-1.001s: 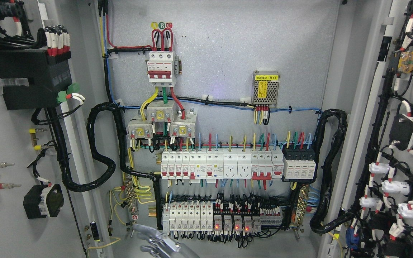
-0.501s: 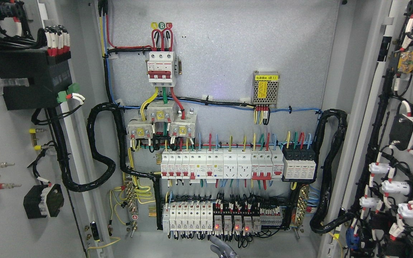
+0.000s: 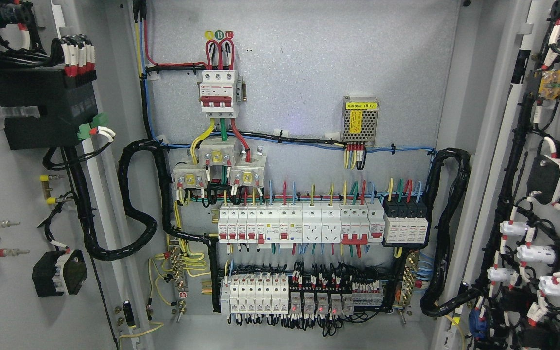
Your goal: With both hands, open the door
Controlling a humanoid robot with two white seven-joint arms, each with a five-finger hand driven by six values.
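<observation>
Grey backplate (image 3: pixel 309 73) carries breaker rows (image 3: pixel 299 223), power supply (image 3: pixel 360 119), wiring.

No robot arm or hand visible in head view.

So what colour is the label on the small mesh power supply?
Yellow label on the power supply, head view.

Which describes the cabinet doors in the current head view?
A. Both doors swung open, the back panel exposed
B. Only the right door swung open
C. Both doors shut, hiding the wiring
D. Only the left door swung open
A: the left door and the right door both stand swung outward with their inner wiring showing, and the back panel with its breaker rows is fully exposed; no robot hand is in view.
</observation>
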